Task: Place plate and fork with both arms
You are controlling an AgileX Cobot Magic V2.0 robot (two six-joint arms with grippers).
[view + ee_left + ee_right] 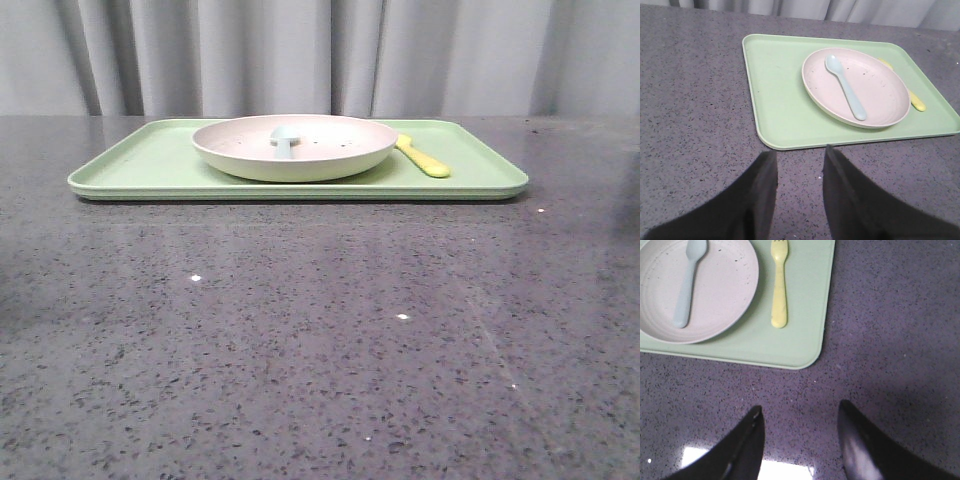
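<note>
A dark speckled table [320, 340] fills the room, with grey curtains [320, 55] behind it. Nearest, both pincers wait over bare table, holding nothing: the left pincer [800, 172] is spread, and the right pincer [800, 427] is spread too. Farther back lies a green tray [140, 165]. The plate [300, 155] sits near its middle, with a blue spoon [846, 87] inside. The fork [425, 158] lies on the tray at the plate's 3 o'clock, likely for the right arm.
</note>
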